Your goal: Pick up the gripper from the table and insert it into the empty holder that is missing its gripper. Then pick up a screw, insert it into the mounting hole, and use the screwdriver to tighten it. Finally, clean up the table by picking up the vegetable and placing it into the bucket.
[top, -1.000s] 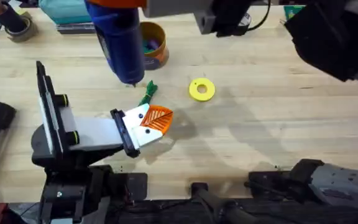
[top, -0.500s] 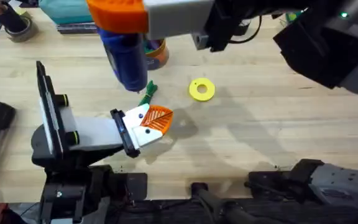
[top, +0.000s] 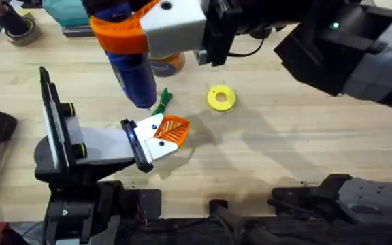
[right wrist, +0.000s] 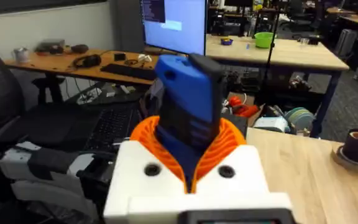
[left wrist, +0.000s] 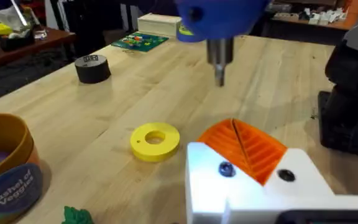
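Right gripper [right wrist: 191, 168] pinching screwdriver [top: 133, 71] at mid-barrel, bit down; rigid, smooth, likely slippery. Left gripper's [top: 163, 133] spread: none, shut.

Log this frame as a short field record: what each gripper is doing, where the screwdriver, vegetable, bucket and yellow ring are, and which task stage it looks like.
right gripper: shut on the screwdriver, held bit-down above the table
left gripper: low over the table, orange ribbed pads on white holders; shut
screwdriver bit: poised above the left gripper's orange pad, not touching
vegetable: on the table beside the left gripper's tip
bucket: upright, partly behind the screwdriver in the overhead view
yellow ring: flat on the table
stage: likely screw tightening; vegetable not yet binned
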Controlling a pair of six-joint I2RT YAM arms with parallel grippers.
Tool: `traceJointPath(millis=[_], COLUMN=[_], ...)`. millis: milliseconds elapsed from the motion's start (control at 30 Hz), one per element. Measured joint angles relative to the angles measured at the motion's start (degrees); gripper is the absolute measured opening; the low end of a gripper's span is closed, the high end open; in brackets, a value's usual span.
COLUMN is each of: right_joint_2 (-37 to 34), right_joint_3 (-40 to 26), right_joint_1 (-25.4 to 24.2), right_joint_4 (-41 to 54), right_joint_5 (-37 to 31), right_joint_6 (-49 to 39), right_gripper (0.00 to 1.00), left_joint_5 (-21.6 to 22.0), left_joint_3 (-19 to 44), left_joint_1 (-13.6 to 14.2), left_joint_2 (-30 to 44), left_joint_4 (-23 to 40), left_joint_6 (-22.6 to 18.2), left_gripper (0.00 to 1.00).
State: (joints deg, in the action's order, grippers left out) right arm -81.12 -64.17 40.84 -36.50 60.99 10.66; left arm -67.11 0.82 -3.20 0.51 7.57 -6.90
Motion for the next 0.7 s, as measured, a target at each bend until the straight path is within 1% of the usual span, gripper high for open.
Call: traceJointPath(millis=[233, 700], right_joint_2=[0.00, 0.00], right_joint_3=[4.07, 6.92], right_joint_1=[0.00, 0.00], right_joint_4=[-8.55, -8.56], right_joint_5=[0.04, 0.17], right_joint_6=[1.26, 1.79], right_gripper=[0.024, 0.024], left_joint_5=[0.00, 0.00], left_joint_3=[0.00, 0.00], left_joint_1=[0.00, 0.00], left_joint_2=[0.02, 0.00], left_joint_4=[0.00, 0.00], left_joint_6=[0.00, 0.00], left_gripper=[0.004, 0.004])
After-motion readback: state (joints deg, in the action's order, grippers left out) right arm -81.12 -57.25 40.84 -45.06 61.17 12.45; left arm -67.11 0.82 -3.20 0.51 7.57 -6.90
